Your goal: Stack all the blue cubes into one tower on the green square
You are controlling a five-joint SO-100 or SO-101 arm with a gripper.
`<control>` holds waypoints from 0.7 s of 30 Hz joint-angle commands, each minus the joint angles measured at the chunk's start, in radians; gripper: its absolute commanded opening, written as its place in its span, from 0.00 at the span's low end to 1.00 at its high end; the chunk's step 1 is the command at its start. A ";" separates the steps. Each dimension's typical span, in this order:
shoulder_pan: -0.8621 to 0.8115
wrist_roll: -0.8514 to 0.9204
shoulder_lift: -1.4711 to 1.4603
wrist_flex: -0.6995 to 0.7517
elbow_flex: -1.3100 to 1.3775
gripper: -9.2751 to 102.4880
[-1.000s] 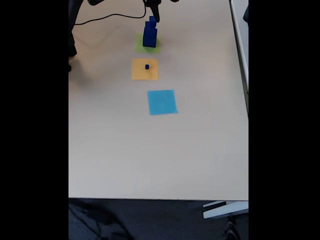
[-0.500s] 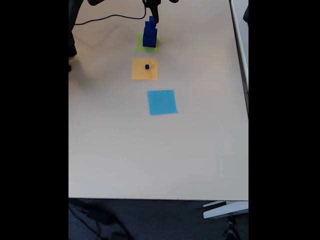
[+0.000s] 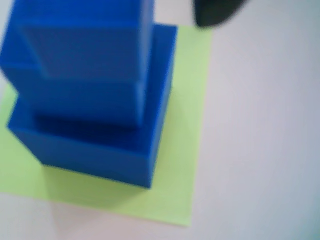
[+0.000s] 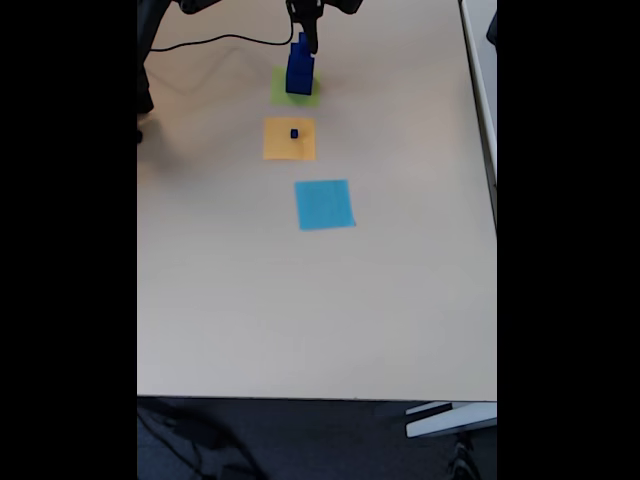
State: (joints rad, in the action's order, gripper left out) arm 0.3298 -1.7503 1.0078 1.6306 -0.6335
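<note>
On the green square (image 3: 186,165) at the far end of the counter (image 4: 320,300), a tower of blue cubes (image 3: 95,100) stood, its widest cube at the bottom and narrower ones stacked above. The wrist view showed three tiers, the top one cut off by the upper edge of the picture, so the full count in the tower could not be made out; the whole close-up was blurred. In the fixed view the tower (image 4: 299,72) was small and its tiers ran together. A dark rounded tip at the upper edge of the wrist view, apart from the stack, was too blurred to identify. The end effector (image 4: 309,38) hung at the tower's top in the fixed view, dark against dark, and whether it was clenched or released could not be told. Nearer the camera, one tiny blue cube (image 4: 294,133) sat alone near the middle of an orange square (image 4: 289,148). Nearer still lay one light blue square (image 4: 324,204), bare. There were three paper squares in a rough line. A black cable (image 4: 215,39) curved across the far counter edge.
</note>
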 commanded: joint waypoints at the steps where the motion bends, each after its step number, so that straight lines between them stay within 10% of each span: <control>1: 0.002 0.000 0.011 0.003 0.040 0.30; 21: -0.002 0.026 0.012 0.020 0.026 0.25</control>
State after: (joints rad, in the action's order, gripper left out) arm 0.3298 -1.7303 1.0002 1.6490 -0.6335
